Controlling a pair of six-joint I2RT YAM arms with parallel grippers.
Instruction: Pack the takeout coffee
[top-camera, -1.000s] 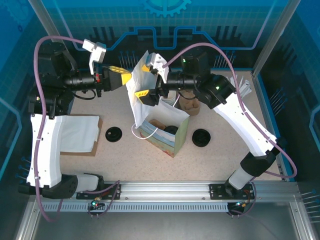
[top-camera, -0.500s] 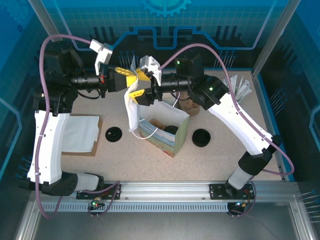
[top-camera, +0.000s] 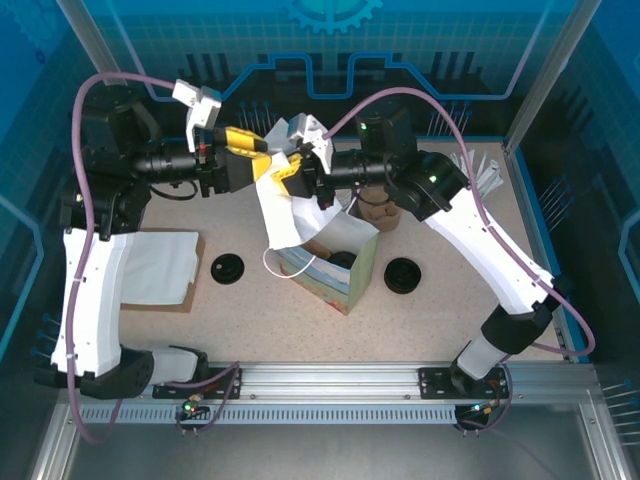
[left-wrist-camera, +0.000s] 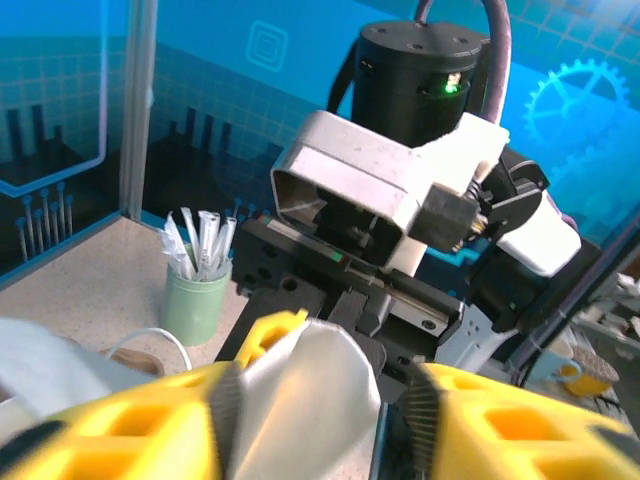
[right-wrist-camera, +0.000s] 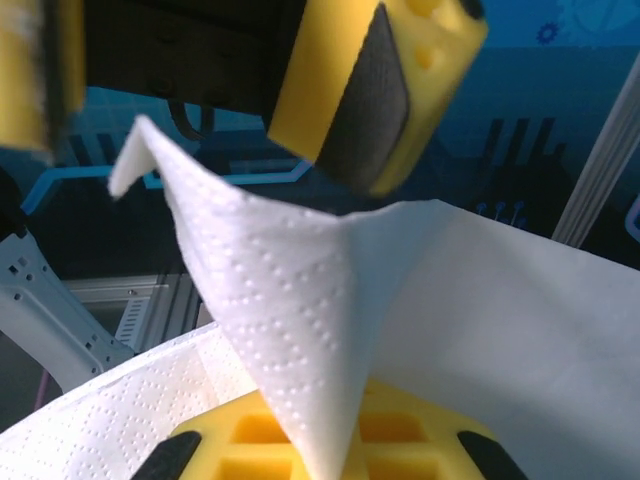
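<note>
White embossed paper hangs between the two arms: a napkin (top-camera: 285, 210) held above the rear of the worktop (top-camera: 450, 300), its lower part draping down against the back edge of an open paper bag (top-camera: 352, 285). The right claw (top-camera: 290, 168) is closed tight on the napkin's upper edge. In the right wrist view the sheet rises out of its yellow fingers and folds up to a peak. The left claw (top-camera: 258, 155) faces it from the opposite side, the two sets of tips very near each other. Its jaws stand parted. In the left wrist view the napkin's corner stands in the gap between the two dark pads (left-wrist-camera: 225, 405), leaning toward one of them but not pinched, so this claw has hold of nothing. The takeout coffee (top-camera: 343, 260) sits down inside the bag, which stands upright near the middle of the worktop. Its round black lid is visible through the bag's mouth beside something brown, and the bag's wall hides the cup's side. Two loose black lids lie flat on the worktop, one (top-camera: 228, 267) to the left of the bag and one (top-camera: 402, 273) to its right, both clear of it. A stack of white sheets (top-camera: 160, 265) lies further left by the left arm. A pale-green cup of white packets (left-wrist-camera: 195, 305) stands upright at the back.
</note>
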